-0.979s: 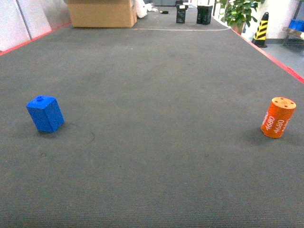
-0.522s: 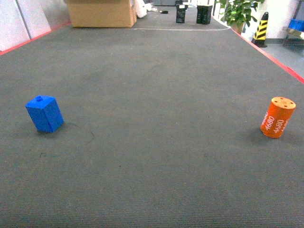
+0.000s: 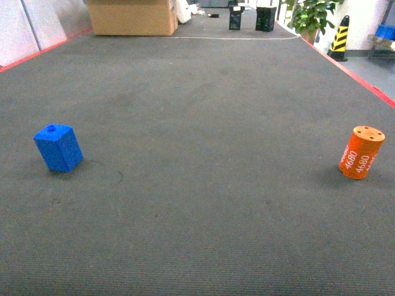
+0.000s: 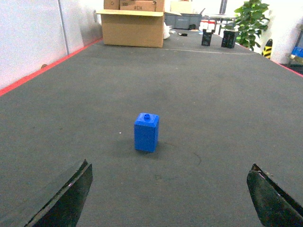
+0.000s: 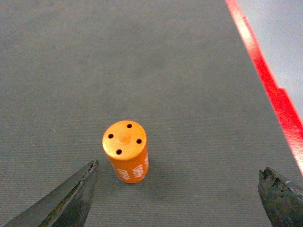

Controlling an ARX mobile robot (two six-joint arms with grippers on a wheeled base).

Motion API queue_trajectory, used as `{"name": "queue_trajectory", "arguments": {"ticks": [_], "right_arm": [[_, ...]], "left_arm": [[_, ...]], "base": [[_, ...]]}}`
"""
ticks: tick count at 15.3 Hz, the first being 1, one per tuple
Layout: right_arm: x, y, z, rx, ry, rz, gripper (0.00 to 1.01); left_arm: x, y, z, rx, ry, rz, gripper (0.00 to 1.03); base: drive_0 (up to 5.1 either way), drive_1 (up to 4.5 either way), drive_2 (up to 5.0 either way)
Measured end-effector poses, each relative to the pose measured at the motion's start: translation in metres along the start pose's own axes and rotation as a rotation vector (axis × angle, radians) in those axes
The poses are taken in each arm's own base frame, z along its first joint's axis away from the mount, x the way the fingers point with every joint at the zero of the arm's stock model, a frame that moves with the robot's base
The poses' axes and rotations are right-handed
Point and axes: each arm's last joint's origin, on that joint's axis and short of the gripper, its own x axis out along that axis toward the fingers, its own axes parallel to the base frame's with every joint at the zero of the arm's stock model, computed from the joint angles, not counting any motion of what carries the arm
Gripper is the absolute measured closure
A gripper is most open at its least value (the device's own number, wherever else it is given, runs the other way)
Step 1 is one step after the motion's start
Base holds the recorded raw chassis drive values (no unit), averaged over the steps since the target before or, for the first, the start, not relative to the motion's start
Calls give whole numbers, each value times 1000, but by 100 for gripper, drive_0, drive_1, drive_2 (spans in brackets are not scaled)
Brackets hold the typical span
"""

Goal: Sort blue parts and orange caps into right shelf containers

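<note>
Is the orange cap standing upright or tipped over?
Upright: the orange cap stands on its end on the mat, its holed flat top facing up, "4680" print on its side.

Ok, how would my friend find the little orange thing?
Look at the big dark grey mat with red edges. Near its right side stands the orange cap, alone. It is a round can with white 4680 on it and holes on top, unlike the square blue part far left.
</note>
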Motion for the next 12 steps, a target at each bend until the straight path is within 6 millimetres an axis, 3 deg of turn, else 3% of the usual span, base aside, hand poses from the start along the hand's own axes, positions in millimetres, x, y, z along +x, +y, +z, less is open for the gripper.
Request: {"name": "queue_trajectory", "arguments": {"ticks": [3,6,8,10,12], "right_arm": [[57,3,20,47,107,55,3],[98,13,25,37,167,61,3],[113,20,20,24,198,67,3],[124,37,-2,-38,249,47,3],[130,37,-23,-51,301,28,27]], "left_arm": [[0,0,0,0,0,0,5],[0,0,0,0,0,0,5],[0,0,0,0,0,0,5],[0,0,0,0,0,0,5],[0,0,0,0,0,0,5]], "base": [[0,0,0],[0,0,0],[0,0,0],[0,0,0],[0,0,0]]}}
